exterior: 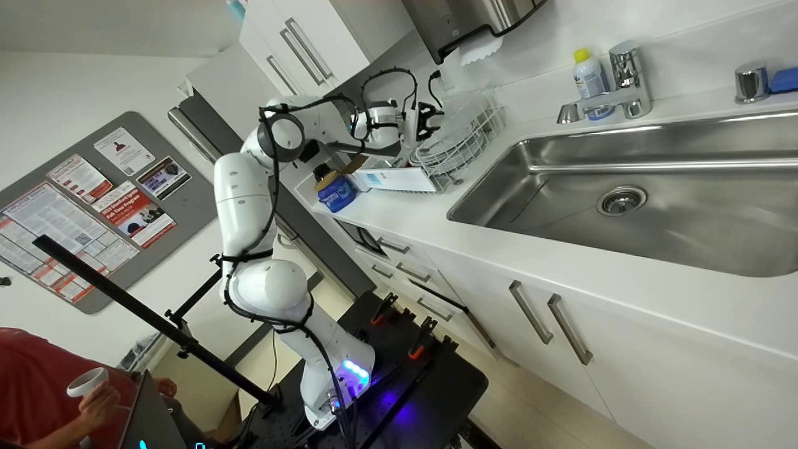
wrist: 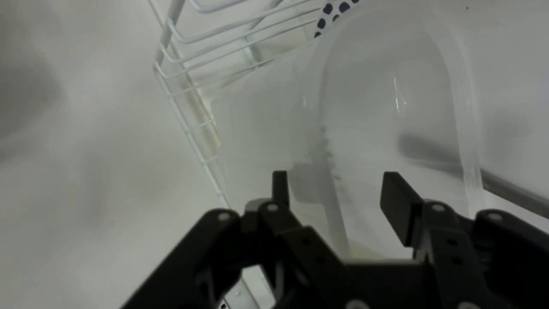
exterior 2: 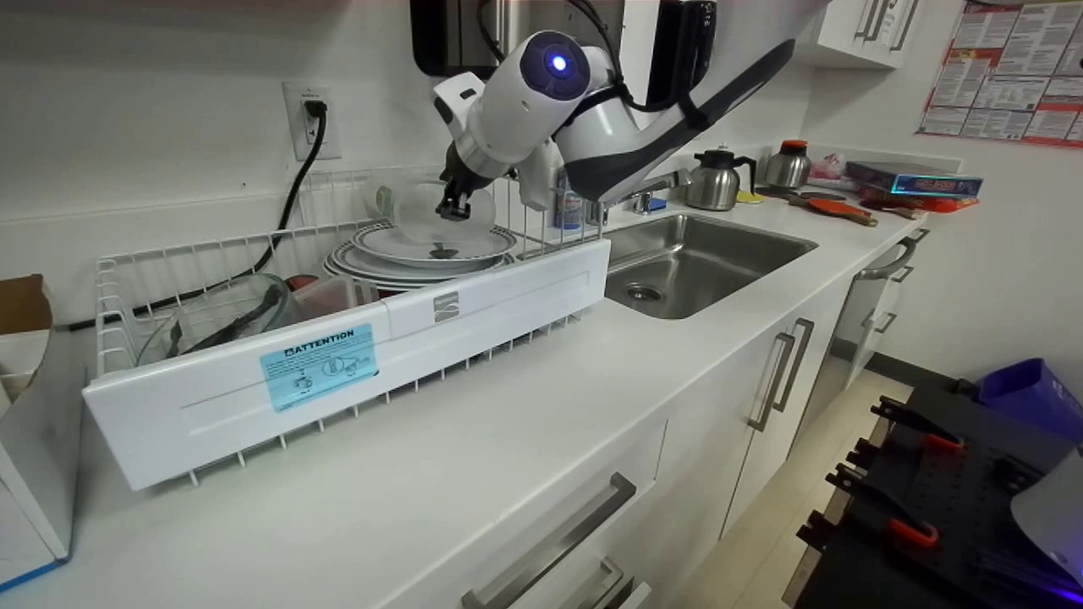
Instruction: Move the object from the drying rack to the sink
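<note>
A translucent plastic container (wrist: 394,86) fills the middle of the wrist view. It stands in the white wire drying rack (exterior 2: 499,292) among plates, and also shows in both exterior views (exterior: 460,121) (exterior 2: 419,207). My gripper (wrist: 336,189) is open, with its two black fingertips apart. In the wrist view one edge of the container lies between the fingertips; I cannot tell whether they reach down around it. In the exterior views the gripper (exterior: 430,120) (exterior 2: 455,203) is at the container, over the rack. The steel sink (exterior: 692,231) is beside the rack.
Stacked plates (exterior 2: 381,269) and a glass bowl (exterior 2: 216,313) are in the rack. A faucet (exterior: 629,81) and a yellow-capped bottle (exterior: 589,75) stand behind the sink. A blue-labelled jar (exterior: 336,192) and a box (exterior 2: 42,440) are near the rack. A dispenser (exterior: 464,25) hangs above.
</note>
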`<control>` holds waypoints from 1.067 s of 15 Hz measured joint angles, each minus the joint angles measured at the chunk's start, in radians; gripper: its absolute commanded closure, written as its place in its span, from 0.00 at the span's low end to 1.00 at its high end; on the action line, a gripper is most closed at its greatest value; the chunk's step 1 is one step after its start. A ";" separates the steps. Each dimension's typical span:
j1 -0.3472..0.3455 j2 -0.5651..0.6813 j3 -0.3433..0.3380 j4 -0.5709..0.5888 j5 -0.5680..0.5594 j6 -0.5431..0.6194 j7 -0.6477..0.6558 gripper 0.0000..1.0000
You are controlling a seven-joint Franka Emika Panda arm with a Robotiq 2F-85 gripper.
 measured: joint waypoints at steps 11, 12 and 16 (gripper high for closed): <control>0.029 0.002 -0.010 0.045 -0.098 -0.020 0.097 0.98; 0.036 0.000 -0.011 0.045 -0.114 -0.028 0.114 0.98; 0.084 -0.027 -0.017 0.025 -0.197 -0.119 0.187 0.98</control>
